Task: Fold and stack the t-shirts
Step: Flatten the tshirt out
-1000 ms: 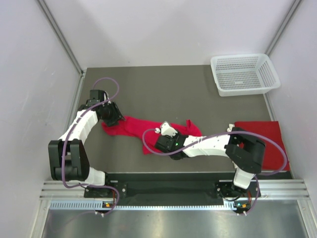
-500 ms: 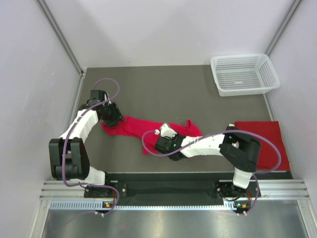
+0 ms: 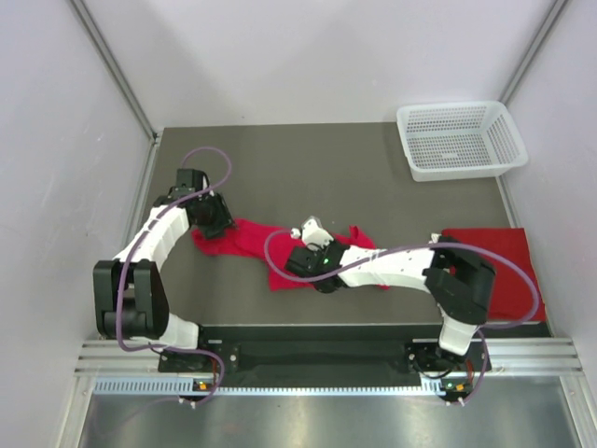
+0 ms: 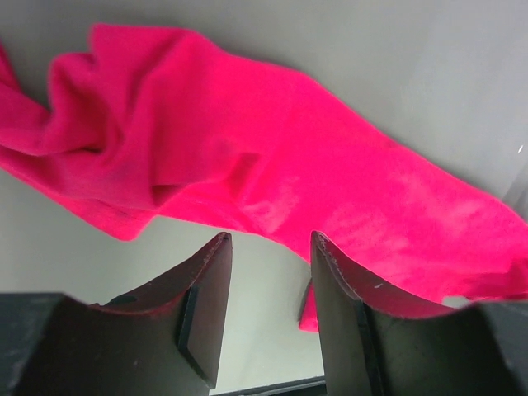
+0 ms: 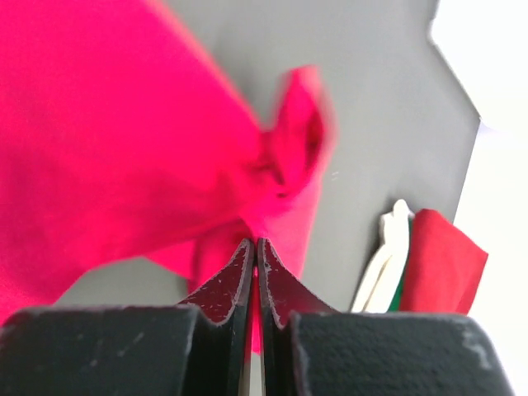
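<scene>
Within the right claw (image 5: 255, 244), crumpled t-shirt (image 5: 107, 140).

No writing or labels can be read anywhere

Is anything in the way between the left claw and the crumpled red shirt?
No, nothing visible. The left gripper hangs open right at the edge of the crumpled t-shirt, with only table surface between them. The right gripper is shut on the same t-shirt.
</scene>
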Controlling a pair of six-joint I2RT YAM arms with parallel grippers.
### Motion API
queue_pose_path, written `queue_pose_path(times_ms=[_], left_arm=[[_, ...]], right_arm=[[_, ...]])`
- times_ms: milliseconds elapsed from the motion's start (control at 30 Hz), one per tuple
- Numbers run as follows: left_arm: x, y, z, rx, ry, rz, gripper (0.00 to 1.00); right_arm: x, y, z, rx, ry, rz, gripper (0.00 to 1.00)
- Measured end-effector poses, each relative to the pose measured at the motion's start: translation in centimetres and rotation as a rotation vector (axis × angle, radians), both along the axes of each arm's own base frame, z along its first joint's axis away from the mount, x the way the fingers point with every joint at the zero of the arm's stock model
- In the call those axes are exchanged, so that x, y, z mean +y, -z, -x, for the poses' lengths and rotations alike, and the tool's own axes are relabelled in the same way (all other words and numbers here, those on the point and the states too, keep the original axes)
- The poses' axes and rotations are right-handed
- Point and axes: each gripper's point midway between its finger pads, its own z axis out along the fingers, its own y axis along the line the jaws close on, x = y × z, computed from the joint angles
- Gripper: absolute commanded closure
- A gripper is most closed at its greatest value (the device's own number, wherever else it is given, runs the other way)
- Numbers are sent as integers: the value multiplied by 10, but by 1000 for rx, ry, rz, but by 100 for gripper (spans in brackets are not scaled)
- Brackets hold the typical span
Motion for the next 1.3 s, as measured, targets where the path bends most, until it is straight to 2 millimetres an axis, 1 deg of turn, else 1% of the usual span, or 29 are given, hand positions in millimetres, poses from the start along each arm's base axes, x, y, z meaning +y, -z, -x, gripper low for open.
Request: queue_pose_path(times_ms=[67,133,200,267,333,400,467,533,600,633,833,933,1033,1100,1200,1300], left_arm=[[-9,-2,2,-4,32,-17,53],[-21,-7,3,-22,71,-37,53],[-36,-15,7,-51,120,-64,53],[-53,-22,14,-76,174,-83,53],[-72,-30,26,-101,235,-97,54],[-89,-36,37,-127,284,-100,54],[-103,-39,53,-142,329,-96,54],[-112,-39,69,-144,361,-89,55],[-121,-36,86,-142,396,-73,56],[-127,-34,95,-138,413,-62,57],[-164,-14,139,-124,537,-17,58],[-184,-4,156,-129,599,-21,55],[-201,7,163,-137,629,-44,50],[-207,16,165,-137,632,-67,48],[-212,32,164,-129,622,-110,44],[-210,46,157,-121,583,-159,43]], right_arm=[[0,-22,-5,-18,25,-52,100],[-2,-54,-11,-39,57,-145,100],[-11,-83,-16,-60,89,-238,100],[-26,-113,-22,-91,128,-346,100],[-45,-136,-24,-116,166,-426,100],[-66,-153,-25,-141,207,-490,100],[-87,-164,-25,-168,252,-540,100],[-110,-166,-21,-181,297,-567,100],[-124,-164,-15,-179,321,-579,100],[-127,-163,-13,-177,328,-587,100],[-132,-157,-1,-150,324,-625,100],[-134,-153,1,-143,327,-628,100],[-135,-148,3,-133,327,-624,100],[-136,-144,5,-126,326,-625,100],[-138,-142,8,-125,323,-634,100],[-140,-142,10,-128,320,-644,100]])
